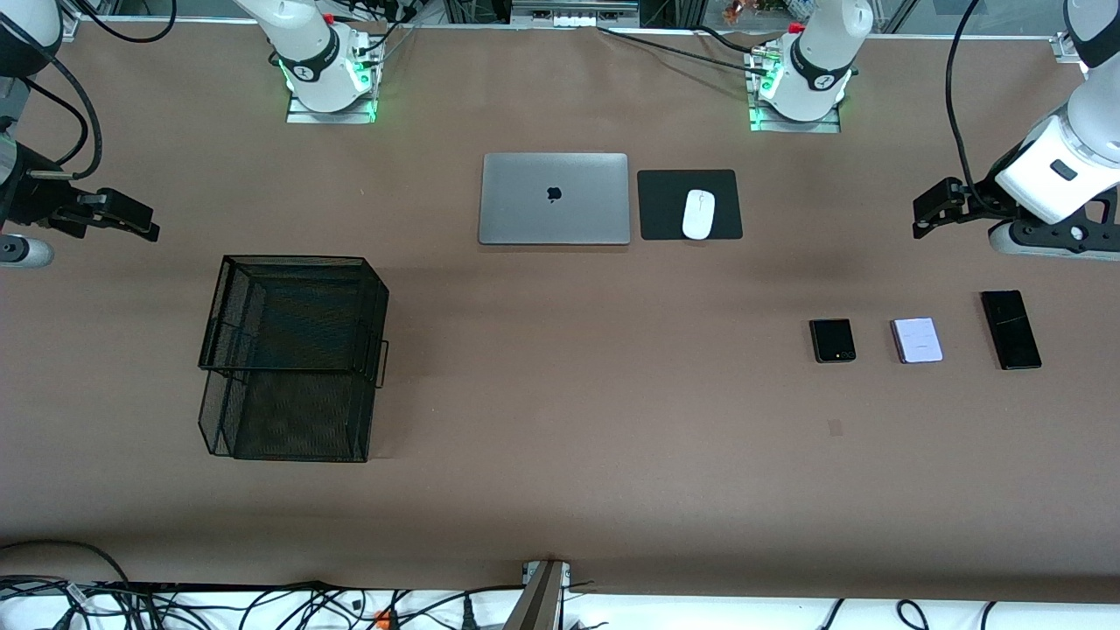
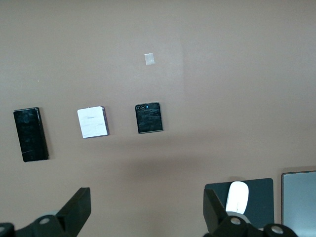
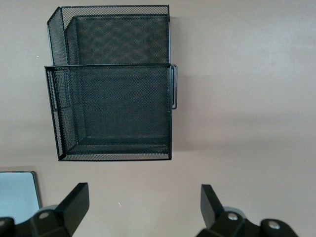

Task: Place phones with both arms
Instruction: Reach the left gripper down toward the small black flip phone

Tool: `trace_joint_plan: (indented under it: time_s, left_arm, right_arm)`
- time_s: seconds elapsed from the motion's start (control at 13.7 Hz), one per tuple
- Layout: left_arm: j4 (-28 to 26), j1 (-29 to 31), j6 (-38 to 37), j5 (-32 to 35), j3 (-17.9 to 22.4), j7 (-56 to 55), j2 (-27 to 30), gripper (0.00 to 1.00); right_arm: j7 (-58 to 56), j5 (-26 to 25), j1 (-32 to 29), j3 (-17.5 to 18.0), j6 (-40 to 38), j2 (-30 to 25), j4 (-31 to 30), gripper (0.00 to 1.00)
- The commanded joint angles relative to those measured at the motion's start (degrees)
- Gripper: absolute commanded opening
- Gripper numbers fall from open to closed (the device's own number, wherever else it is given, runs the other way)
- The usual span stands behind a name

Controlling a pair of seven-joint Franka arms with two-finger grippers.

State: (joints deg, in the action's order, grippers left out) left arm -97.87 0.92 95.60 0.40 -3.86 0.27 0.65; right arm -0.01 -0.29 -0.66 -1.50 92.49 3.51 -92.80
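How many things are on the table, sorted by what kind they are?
Phones: 3 – small black phone, lavender-white phone, long black phone
Laptop: 1
Mouse: 1
Mouse pad: 1
Mesh basket: 1
Total: 7

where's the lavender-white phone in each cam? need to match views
Front view: the lavender-white phone lies flat on the table toward the left arm's end, middle of the row, between the squarish black phone and the long black phone.
Left wrist view: same phone, again between those two.
Right wrist view: not in it.
Shared landmark: the white mouse on its black pad shows in the front and left wrist views.
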Motion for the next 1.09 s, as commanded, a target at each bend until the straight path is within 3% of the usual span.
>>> trace_joint_plan:
  time_s: [0.0,0.36,1.02]
  left_arm:
    - [2.1,0.0,-1.5,-0.3,-0.1,0.3,-1.3,1.0]
    - [6.5,0.2,-1.9,-0.3,-0.1,0.1,-4.1,1.0]
    - [6.9,0.0,-5.5,0.3,-0.6,-0.5,-5.2,1.0]
  right_arm:
    - [-0.2,0.3,-0.8,0.6,-0.2,0.0,0.3,1.0]
    - [-0.1,0.6,-0.9,0.6,0.1,0.0,0.3,1.0]
    - [-0.2,0.2,-0.8,0.6,0.4,0.2,0.3,1.0]
